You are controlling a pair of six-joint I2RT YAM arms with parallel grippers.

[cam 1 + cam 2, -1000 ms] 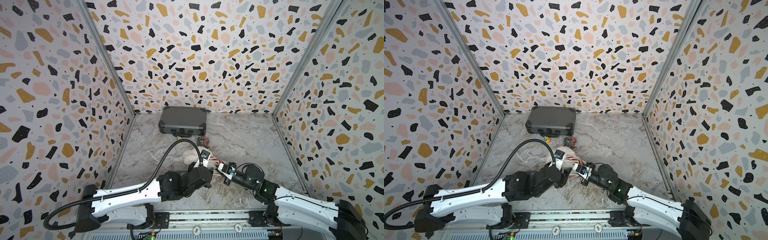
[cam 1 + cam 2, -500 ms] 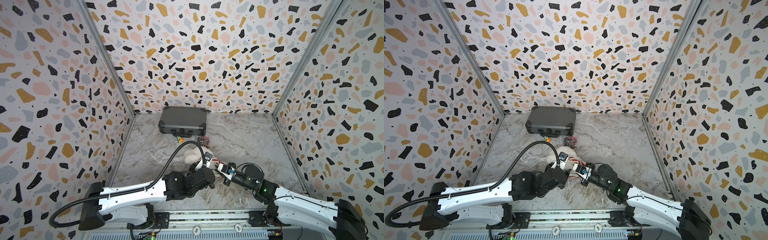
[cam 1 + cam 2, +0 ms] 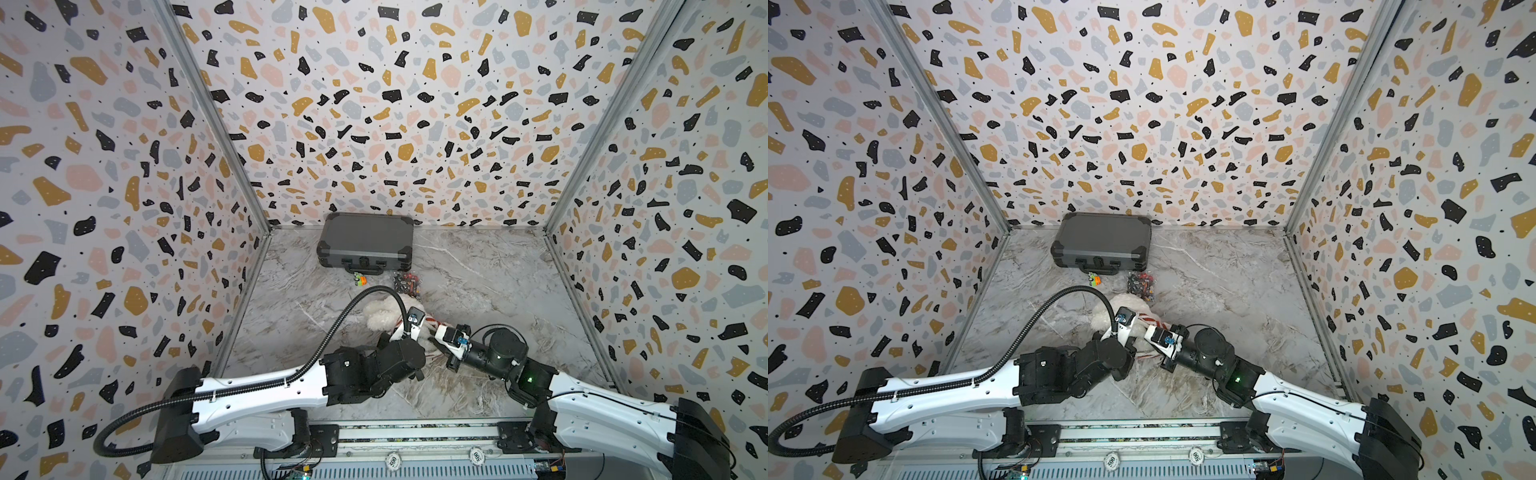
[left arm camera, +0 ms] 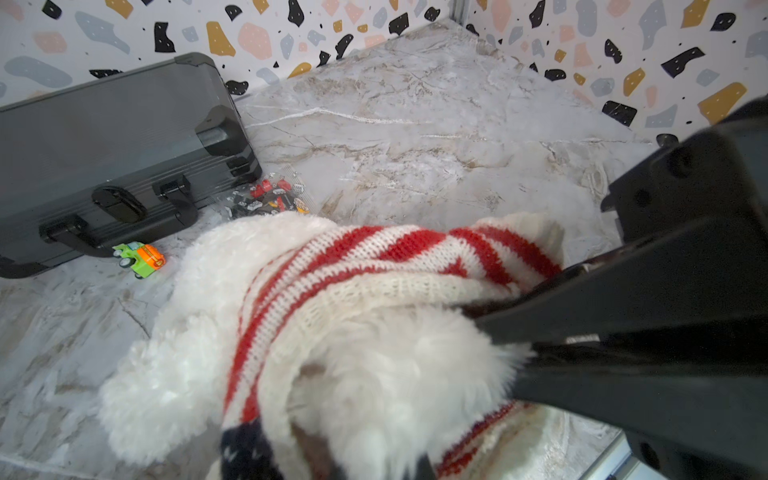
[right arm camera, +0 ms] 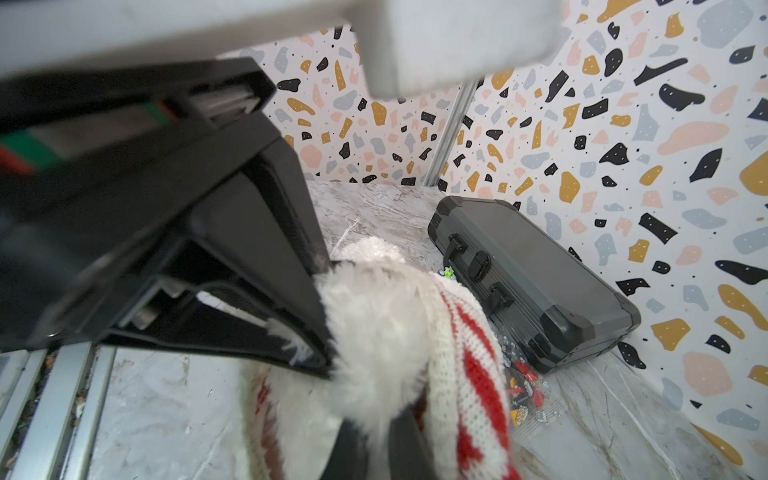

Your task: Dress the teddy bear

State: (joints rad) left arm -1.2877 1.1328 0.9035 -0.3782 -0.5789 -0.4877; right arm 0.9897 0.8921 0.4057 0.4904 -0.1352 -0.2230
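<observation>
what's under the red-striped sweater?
The teddy bear: white fur sticks out past the edges of the sweater in both wrist views. The body under the knit is hidden.

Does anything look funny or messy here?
Yes. The teddy bear wears its striped sweater bunched up and crooked, not pulled straight. A toy car and a bag of little pieces lie loose beside the grey case.

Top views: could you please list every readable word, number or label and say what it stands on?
"500": on a round disc on the front rail.
"500": on a second disc beside it.
The case and toy car: no lettering readable; none in the wrist views.
</observation>
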